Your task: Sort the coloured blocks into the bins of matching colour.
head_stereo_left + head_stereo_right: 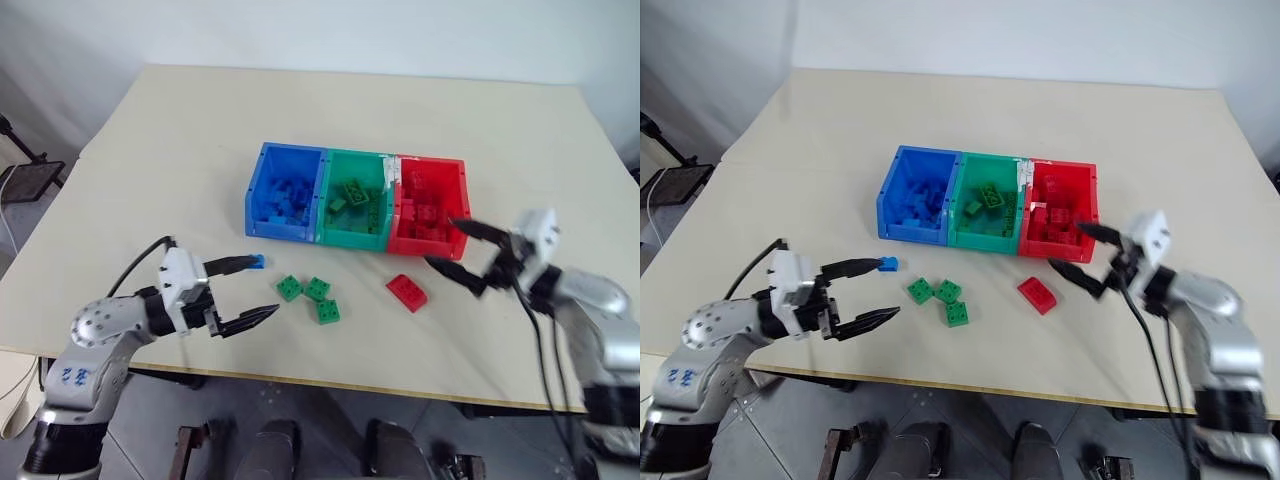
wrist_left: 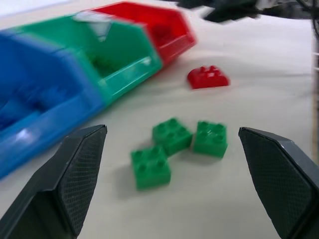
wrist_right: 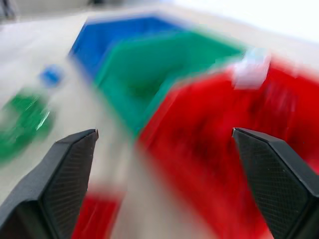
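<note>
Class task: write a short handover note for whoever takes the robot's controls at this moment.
Left gripper: open, empty, over the table beside the blue brick.
Right gripper: open, empty, beside the red bin.
Done: the blue bin, green bin and red bin each hold bricks of their colour.
Left on the table: three green bricks, one red brick, one blue brick.

Blue, green, red bins [image 1: 356,200] mid-table; three green blocks [image 1: 309,297] and red block [image 1: 407,292] in front; both grippers spread wide.
</note>
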`<state>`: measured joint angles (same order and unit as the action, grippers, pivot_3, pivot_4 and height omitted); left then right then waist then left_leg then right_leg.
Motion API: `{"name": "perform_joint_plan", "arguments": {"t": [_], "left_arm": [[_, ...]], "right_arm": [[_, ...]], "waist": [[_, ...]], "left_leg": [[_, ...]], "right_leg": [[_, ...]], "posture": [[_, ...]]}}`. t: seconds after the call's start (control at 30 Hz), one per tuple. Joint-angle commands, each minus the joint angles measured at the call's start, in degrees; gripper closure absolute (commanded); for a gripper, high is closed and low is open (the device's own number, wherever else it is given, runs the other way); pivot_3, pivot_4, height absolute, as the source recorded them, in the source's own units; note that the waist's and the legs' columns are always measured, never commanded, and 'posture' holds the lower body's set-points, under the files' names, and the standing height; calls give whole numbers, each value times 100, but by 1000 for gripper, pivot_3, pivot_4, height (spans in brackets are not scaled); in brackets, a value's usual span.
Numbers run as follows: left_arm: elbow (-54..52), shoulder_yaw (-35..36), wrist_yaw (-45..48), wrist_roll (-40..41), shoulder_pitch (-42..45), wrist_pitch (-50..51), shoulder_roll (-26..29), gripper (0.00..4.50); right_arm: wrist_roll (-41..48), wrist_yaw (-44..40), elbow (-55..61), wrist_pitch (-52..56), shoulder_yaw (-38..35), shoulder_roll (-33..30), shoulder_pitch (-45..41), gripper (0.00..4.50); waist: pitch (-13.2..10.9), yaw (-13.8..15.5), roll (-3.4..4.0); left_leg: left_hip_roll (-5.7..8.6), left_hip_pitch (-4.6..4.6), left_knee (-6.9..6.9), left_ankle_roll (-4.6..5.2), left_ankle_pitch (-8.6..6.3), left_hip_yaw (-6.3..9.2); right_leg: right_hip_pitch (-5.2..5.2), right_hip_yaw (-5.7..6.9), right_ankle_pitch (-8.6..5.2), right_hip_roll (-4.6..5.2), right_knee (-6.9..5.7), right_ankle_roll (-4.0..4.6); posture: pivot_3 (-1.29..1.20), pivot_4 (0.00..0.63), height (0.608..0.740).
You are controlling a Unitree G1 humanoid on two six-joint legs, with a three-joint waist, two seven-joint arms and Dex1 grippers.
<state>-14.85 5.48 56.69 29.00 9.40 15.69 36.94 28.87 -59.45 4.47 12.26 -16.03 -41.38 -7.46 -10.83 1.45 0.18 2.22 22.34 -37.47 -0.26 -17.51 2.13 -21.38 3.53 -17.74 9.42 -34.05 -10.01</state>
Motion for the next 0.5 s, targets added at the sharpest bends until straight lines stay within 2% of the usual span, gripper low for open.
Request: {"name": "perform_joint_plan", "arguments": {"t": [0.03, 0.13, 0.27, 0.33, 0.5], "left_arm": [[217, -513, 355, -138, 371, -10, -55, 0], [554, -824, 497, -293, 802, -162, -220, 0], [896, -932, 625, -410, 1097, -410, -371, 0], [1043, -923, 674, -501, 1138, -632, -401, 0], [1026, -519, 807, -251, 841, -684, -222, 0]], "right_arm": [[-155, -298, 259, -636, -615, -238, 854, 13], [-260, -308, 182, -857, -888, -343, 1359, 13], [-213, -255, 250, -837, -859, -345, 1398, 13], [-244, -12, 528, -620, -608, -249, 1278, 13], [-106, 704, 1485, 730, 375, -30, 764, 13]], "waist": [[0, -41, 0], [0, -79, 0], [0, -158, -1], [0, -158, 0], [0, -142, 0]], "left_leg": [[-6, -7, 1, 0, 0, -17], [-13, -19, 1, -2, 1, -34], [-16, -26, -25, 1, 3, -47], [-18, -29, -29, 0, 3, -48], [-23, -26, -39, 0, 3, -46]], "right_leg": [[-1, -5, 0, 0, 0, -1], [-1, -9, 1, -3, -8, -2], [-1, -27, 3, -3, -34, -4], [-2, -33, 3, -3, -42, -4], [-11, -41, 3, -5, -50, -3]], "posture": [[0, 150, 740], [0, 150, 740], [0, 150, 740], [0, 150, 740], [0, 150, 740]]}}
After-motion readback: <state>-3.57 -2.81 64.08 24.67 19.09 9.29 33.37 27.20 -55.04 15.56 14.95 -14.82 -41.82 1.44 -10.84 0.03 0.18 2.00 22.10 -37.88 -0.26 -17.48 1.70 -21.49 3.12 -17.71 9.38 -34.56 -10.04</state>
